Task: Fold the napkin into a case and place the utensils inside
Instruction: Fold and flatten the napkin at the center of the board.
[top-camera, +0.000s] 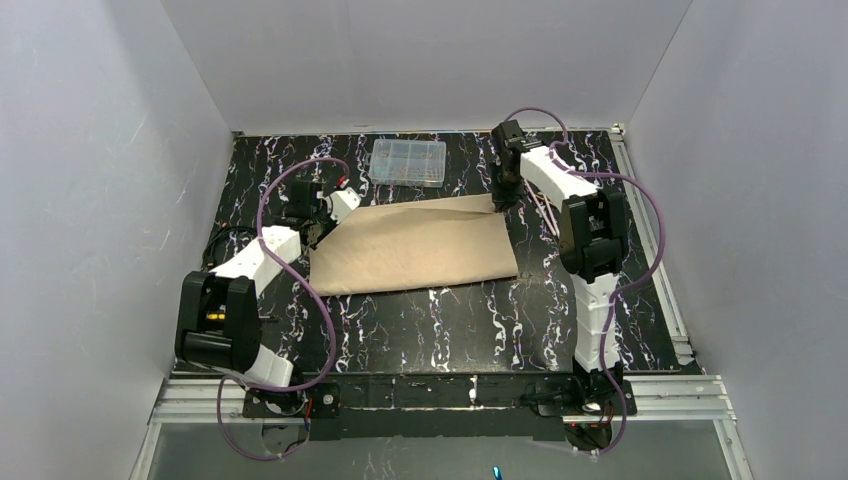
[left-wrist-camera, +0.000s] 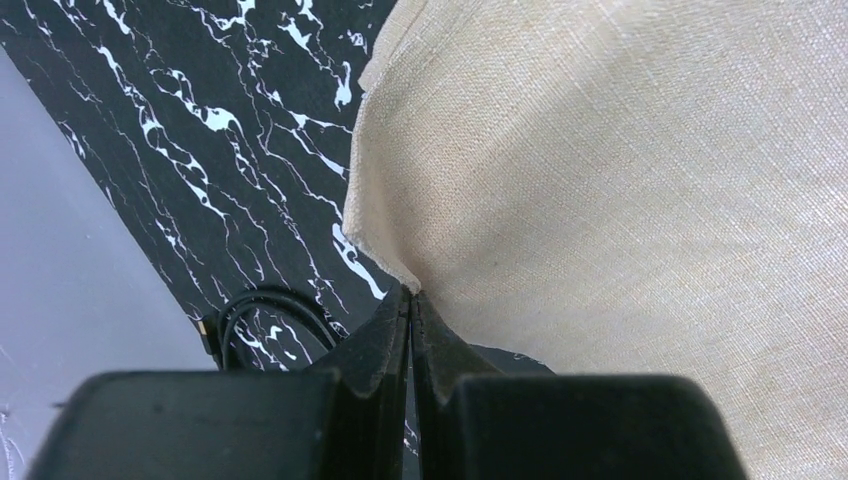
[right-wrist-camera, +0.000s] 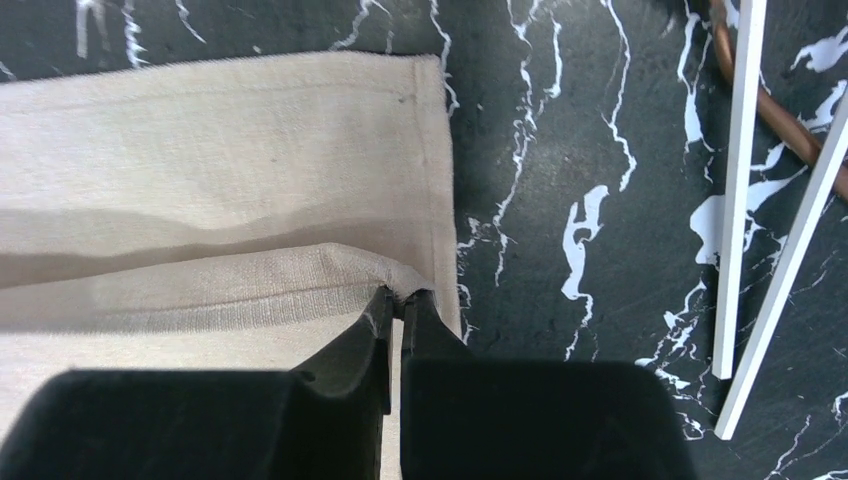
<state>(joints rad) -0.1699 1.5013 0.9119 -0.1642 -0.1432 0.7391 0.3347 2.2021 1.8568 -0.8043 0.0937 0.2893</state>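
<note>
On the table (top-camera: 420, 325), napkin (top-camera: 415, 250), both ends pinched

The beige-tan napkin (top-camera: 415, 248) lies spread across the middle of the table (top-camera: 450, 320), with both far corners pinched up. A pair of slim white chopsticks (right-wrist-camera: 778, 108) lies apart, to its right.

One napkin (top-camera: 415, 248), one plastic box (top-camera: 408, 162), two hands (top-camera: 318, 232) (top-camera: 497, 203)

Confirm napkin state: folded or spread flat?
Partly folded. Right wrist view shows the napkin doubled, one hemmed edge over a lower layer, pinched by the right gripper; left gripper pinches another corner.
</note>
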